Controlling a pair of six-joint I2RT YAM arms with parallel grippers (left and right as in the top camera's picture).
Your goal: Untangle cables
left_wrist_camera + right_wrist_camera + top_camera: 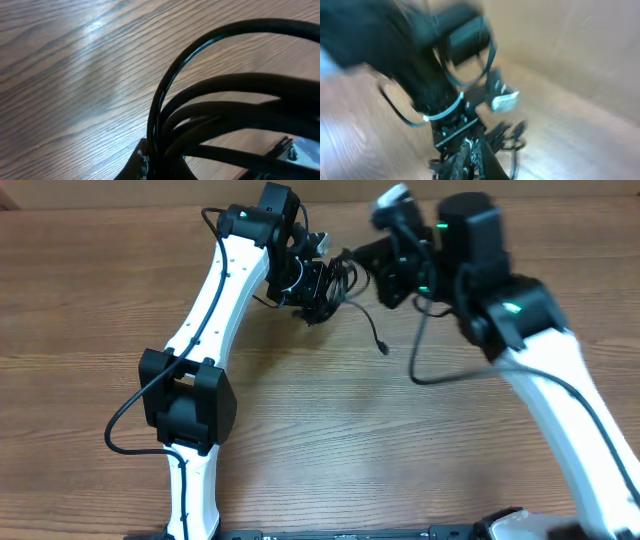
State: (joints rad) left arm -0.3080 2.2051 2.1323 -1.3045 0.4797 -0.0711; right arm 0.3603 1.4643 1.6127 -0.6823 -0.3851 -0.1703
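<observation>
Overhead, the left pincer (312, 292) and the right pincer (385, 275) faced each other near the far edge of the wooden table (330, 440), with the black cable tangle (338, 278) bunched between them. The tangle sat right against the left pincer's tip and reached across to the front of the right pincer. One loose cable end (383, 348) hung out of the tangle and trailed onto the table just in front of and below the right pincer, finishing in a small dark plug. From the left wrist camera, several thick black loops (225, 95) arched directly ahead of the left pincer. They filled the right half of the view and gathered at a dark mass at the bottom edge, with bare wood grain off to the left of them. Part of the other arm showed low on the right beneath the loops. I could not tell whether the left pincer's jaws were apart or clamped on the cables, since the fingers were hidden behind them. The right wrist view was heavily blurred. Ahead of the right pincer stood the other arm's black wrist, with a white tie (442, 114) wrapped round it, a silver connector (505, 101) beside it and thin black cable strands below. The right pincer's jaws were too smeared to judge.
</observation>
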